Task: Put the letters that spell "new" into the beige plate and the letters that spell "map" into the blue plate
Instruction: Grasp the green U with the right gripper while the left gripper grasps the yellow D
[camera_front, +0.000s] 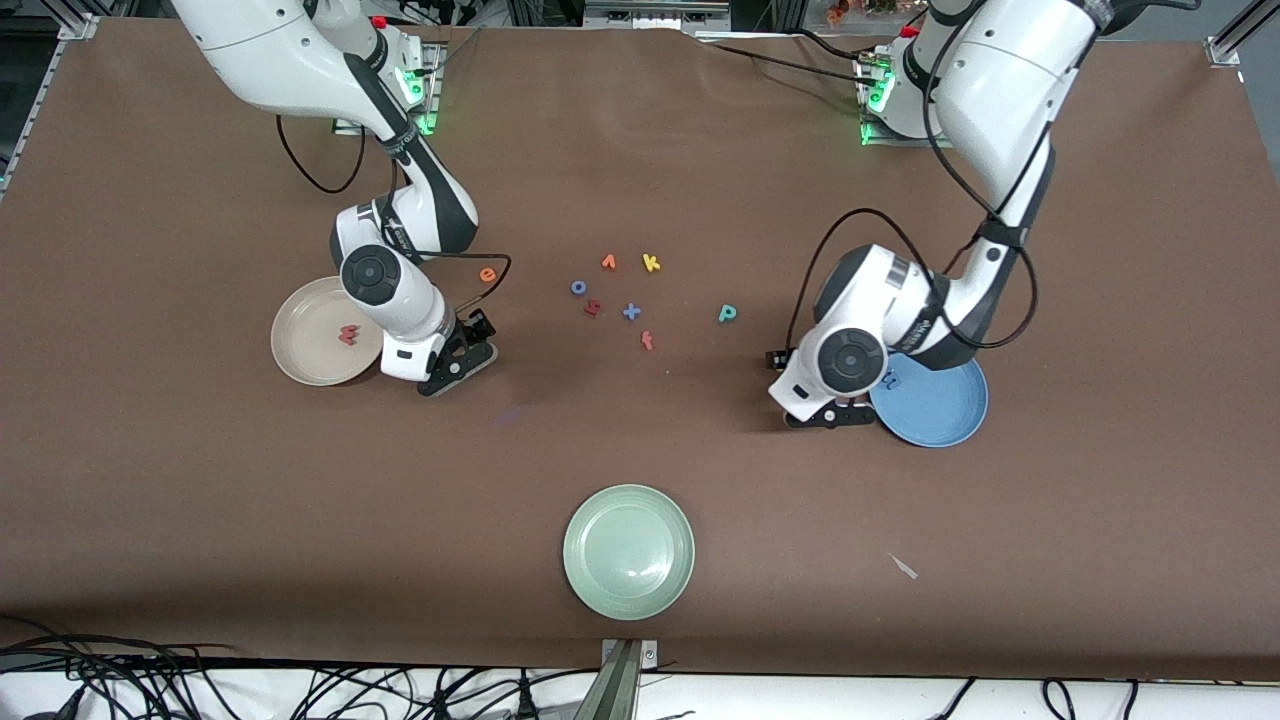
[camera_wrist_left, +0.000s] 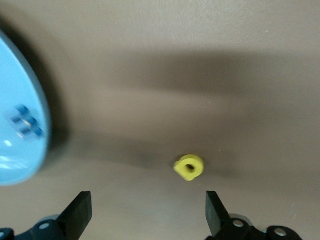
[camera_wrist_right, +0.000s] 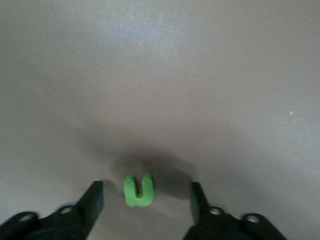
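From the high front camera, a brown-covered table (camera_front: 200, 480) holds three round shallow plates and a small scatter of tiny foam letters near its centre. The cream-beige plate (camera_front: 300, 350) sits at about nine o'clock from the scatter, toward the right arm's end, with the pinkish-red w (camera_front: 348, 335) lying in it. The sky-blue plate (camera_front: 940, 410) sits at about four o'clock, toward the left arm's end, with the blue m (camera_front: 888, 379) just showing in it beside the arm. A pale green plate (camera_front: 628, 551) lies at six o'clock, nearest the camera. The orange e (camera_front: 487, 273) lies on the table near the right arm; the teal p (camera_front: 727, 313) lies between the scatter and the left arm. The right gripper (camera_front: 458, 362) is low beside the beige plate; the left gripper (camera_front: 825, 415) is low beside the blue plate. In the left wrist view, the left gripper (camera_wrist_left: 149, 212) is released, fingers wide apart, with the yellow a (camera_wrist_left: 189, 167) on the table between them, untouched, and the blue plate's rim to one side. In the right wrist view, the right gripper (camera_wrist_right: 146, 202) has its fingers spread on either side of the green n (camera_wrist_right: 138, 190), which lies on the table with clear gaps to both fingers, not grasped.
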